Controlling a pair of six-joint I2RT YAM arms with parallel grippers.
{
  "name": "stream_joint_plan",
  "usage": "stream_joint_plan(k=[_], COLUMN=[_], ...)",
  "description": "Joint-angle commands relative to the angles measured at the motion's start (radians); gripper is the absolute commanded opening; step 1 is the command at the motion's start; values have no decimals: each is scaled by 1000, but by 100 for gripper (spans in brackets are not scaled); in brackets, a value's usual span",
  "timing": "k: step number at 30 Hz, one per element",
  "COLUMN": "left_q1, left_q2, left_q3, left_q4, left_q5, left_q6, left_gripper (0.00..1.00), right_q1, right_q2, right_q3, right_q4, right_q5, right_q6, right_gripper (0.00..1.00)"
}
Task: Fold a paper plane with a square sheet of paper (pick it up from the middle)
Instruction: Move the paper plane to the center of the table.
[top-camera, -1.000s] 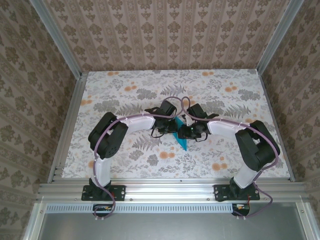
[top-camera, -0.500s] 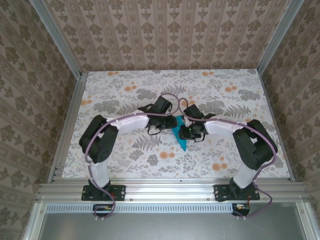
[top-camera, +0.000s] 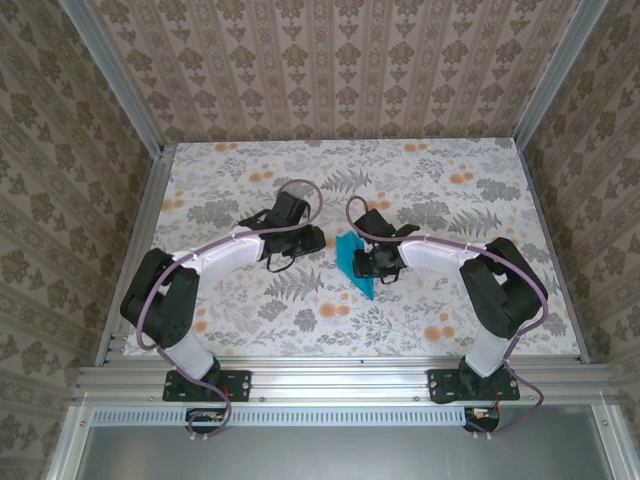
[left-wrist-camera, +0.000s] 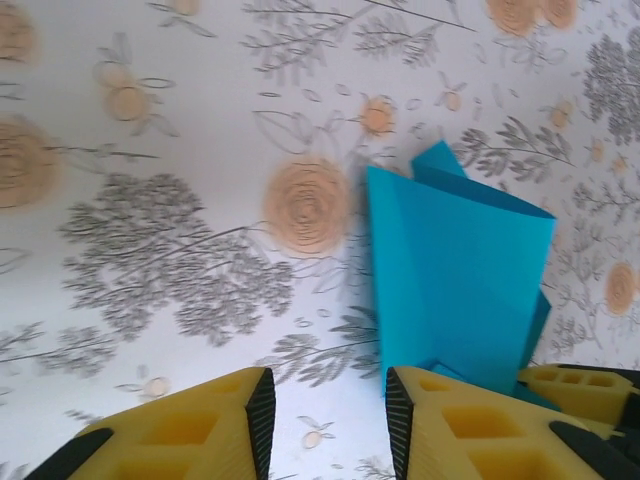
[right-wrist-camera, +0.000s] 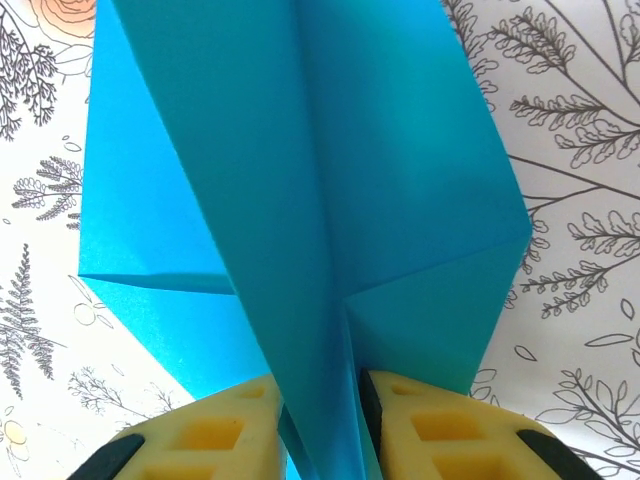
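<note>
The cyan-blue paper plane (top-camera: 354, 262) stands at the table's middle as a folded pointed shape with a centre crease (right-wrist-camera: 320, 220). My right gripper (right-wrist-camera: 320, 420) is part open around its folded keel, yellow fingers (right-wrist-camera: 440, 435) apart on either side. In the left wrist view the plane (left-wrist-camera: 455, 270) rises to the right, with the right arm's yellow finger (left-wrist-camera: 580, 390) at its base. My left gripper (left-wrist-camera: 325, 420) is open, nothing between its pads, just left of the paper. In the top view the left gripper (top-camera: 312, 240) sits apart from the plane.
The floral tabletop (top-camera: 250, 190) is boxed in by aluminium rails (top-camera: 130, 260) and patterned walls. Both arm bases (top-camera: 200, 380) stand at the near edge.
My left gripper has opened, let go of the paper and drawn back to the left. The right gripper is still around the plane's keel.
</note>
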Motion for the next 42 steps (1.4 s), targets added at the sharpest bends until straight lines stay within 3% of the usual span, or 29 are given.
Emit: stream_joint_plan(k=[1, 7, 19, 32, 42], left_q1=[29, 71, 141, 182, 217], left_q2=[-64, -117, -212, -352, -406], left_q3=[-37, -91, -175, -316, -357], left_q4=[-28, -41, -67, -94, -111], left_q5=[-32, -42, -68, -95, -116], left_q6=[-24, -22, -9, -19, -19], left_gripper=[39, 41, 42, 44, 46], right_q1=[17, 54, 70, 52, 59], right_q2=[34, 74, 73, 463, 599], right_q3=[38, 74, 197, 751, 856], right_q4=[-61, -102, -162, -313, -362], right_q5=[60, 127, 216, 321, 360], right_q6=[30, 29, 96, 132, 119], right_gripper=[25, 24, 8, 6, 12])
